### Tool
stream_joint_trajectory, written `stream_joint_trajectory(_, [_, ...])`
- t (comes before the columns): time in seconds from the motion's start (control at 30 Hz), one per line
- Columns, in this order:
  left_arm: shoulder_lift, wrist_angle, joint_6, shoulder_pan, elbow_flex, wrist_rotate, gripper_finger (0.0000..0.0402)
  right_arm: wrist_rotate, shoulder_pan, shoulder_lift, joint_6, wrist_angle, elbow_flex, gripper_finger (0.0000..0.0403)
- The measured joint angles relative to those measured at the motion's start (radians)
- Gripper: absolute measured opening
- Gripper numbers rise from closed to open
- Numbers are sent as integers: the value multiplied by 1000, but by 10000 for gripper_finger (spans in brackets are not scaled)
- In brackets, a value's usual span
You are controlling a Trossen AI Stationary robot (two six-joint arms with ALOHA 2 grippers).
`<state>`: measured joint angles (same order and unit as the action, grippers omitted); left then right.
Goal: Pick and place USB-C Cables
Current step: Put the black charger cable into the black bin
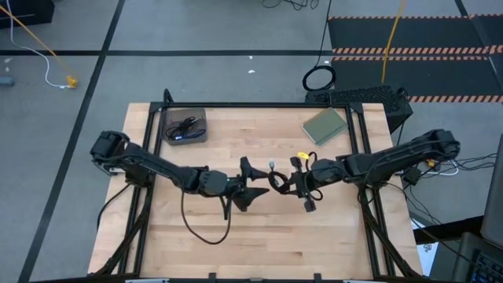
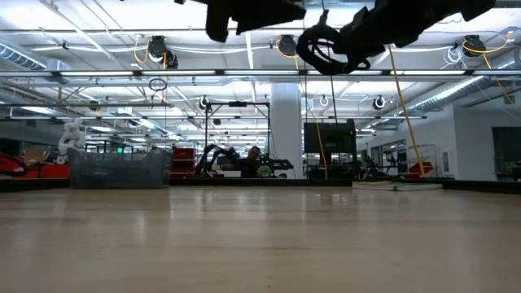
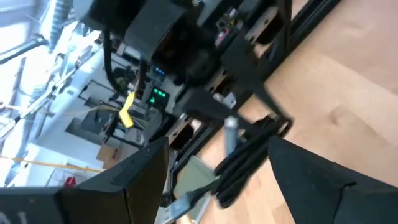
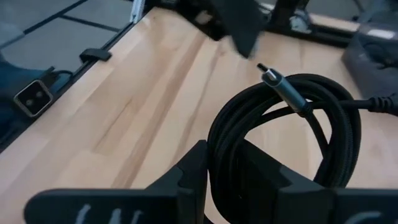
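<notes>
Wooden tabletop point(image 1: 259, 236), one, in a black frame. Grey tray point(image 1: 185, 126), one, at the tabletop's far left corner, holding coiled cables point(image 1: 182, 126), dark; their number cannot be told. Green pad point(image 1: 324, 125), one, flat on the tabletop, well to the right of the tray. Black USB-C cable point(image 4: 280, 130), one coil, with a silver-grey plug standing out from the loop; raised clear of the tabletop, well to the right of the tray and nearer the front edge, about mid-table. Right gripper point(image 1: 292, 182): jaws clenched on the black USB-C cable, the coil passing between its fingers point(image 4: 193, 171) in the right wrist view. Left gripper point(image 1: 250, 182): jaws released and spread wide, holding nothing, just beside the coil on the tray's side and facing the right gripper; its fingers point(image 3: 311, 177) frame the coil in the left wrist view. In the low view both arms hang above the tabletop, the coil point(image 2: 321, 49) dangling under the right one. Black ring-shaped loop point(image 1: 318, 78), one, on the floor beyond the tabletop's far edge, off to the tray's right.
</notes>
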<state>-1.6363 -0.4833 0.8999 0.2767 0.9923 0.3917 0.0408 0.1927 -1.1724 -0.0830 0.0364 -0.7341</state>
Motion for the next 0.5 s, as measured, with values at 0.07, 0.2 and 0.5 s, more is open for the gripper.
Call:
stream_joint_trajectory(0.07, [-1,11,-8,-3,0,-6,279,16,-8,-16,1,5,0,64])
stream_joint_trajectory(0.2, [0,47,-51,-11,0,-59,291,16,-24,-35,5,12,0,64])
stream_joint_trajectory(0.5, [-11,93,-74,-54,0,-136,279,118,-54,-41,49,13,0,64])
